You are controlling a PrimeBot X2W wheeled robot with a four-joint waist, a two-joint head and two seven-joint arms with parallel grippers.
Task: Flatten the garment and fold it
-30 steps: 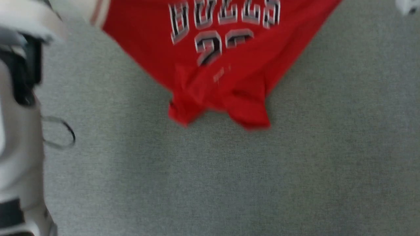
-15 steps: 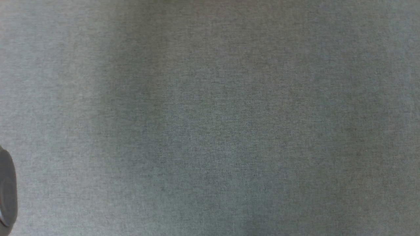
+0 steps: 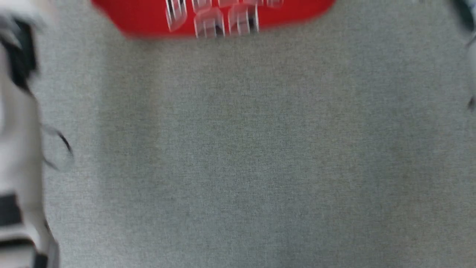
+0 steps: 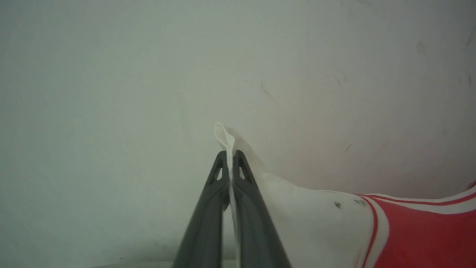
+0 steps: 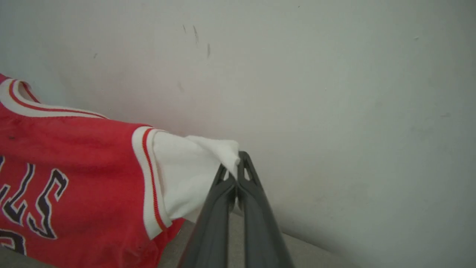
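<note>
The garment is a red jersey with white-edged black lettering; its blurred lower part hangs at the top edge of the head view, above the grey table. In the left wrist view my left gripper is shut on a white sleeve of the garment, whose red body runs off to the right. In the right wrist view my right gripper is shut on the other white sleeve of the garment, with the striped trim and lettered chest to its left. Both grippers hold the garment up in front of a pale wall.
The grey fabric-covered table spreads below the garment. My pale left forearm runs along the left edge of the head view, a thin cable beside it. A pale wall stands behind both grippers.
The head view has swung: half a second ago it held bare table, now the garment's blurred lower edge is back at the top, higher in the picture than a second ago.
</note>
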